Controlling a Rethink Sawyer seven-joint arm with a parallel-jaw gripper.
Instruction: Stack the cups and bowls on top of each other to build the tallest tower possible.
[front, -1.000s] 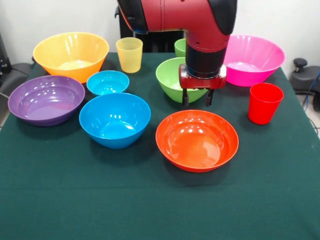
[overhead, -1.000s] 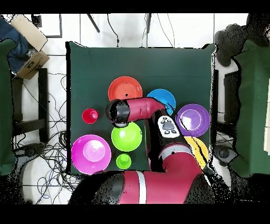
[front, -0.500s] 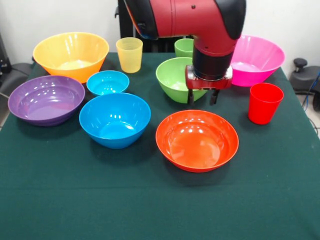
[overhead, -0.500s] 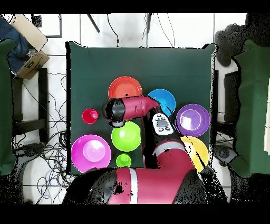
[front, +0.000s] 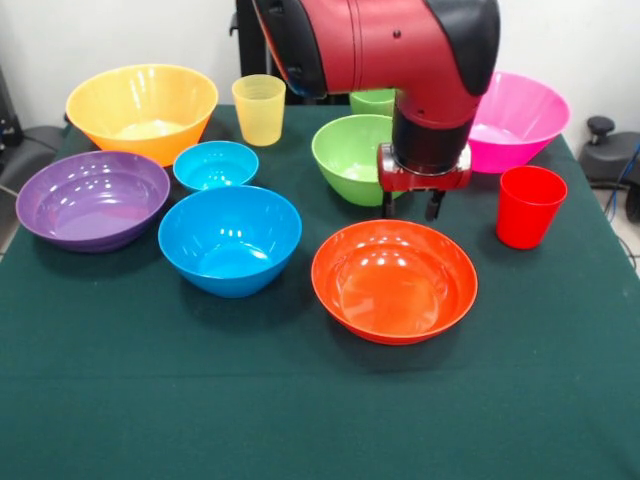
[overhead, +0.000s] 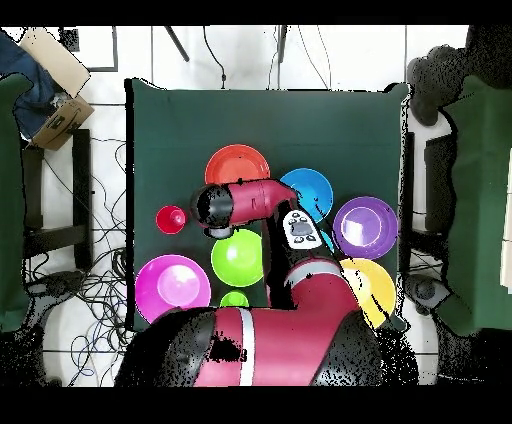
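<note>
My gripper (front: 410, 206) hangs open and empty just behind the far rim of the red-orange bowl (front: 393, 280), between the green bowl (front: 350, 155) and the red cup (front: 528, 205). The big blue bowl (front: 230, 238), small blue bowl (front: 215, 164), purple bowl (front: 92, 198), yellow-orange bowl (front: 142, 108) and pink bowl (front: 510, 118) each stand alone on the cloth. The yellow cup (front: 259, 108) stands at the back. The arm mostly hides the light green cup (front: 372, 100). From overhead, the wrist lies between the red cup (overhead: 171, 219) and the green bowl (overhead: 238, 257), covering the fingers.
A dark green cloth (front: 300, 400) covers the table, with open cloth along the near edge in the front view. In the overhead view, a cardboard box (overhead: 55, 118) and cables lie on the floor to the left, and chairs stand on both sides.
The gripper has moved toward the right of the front view, from in front of the green bowl toward the red cup, and dropped slightly. It stays open. No bowl or cup has moved.
</note>
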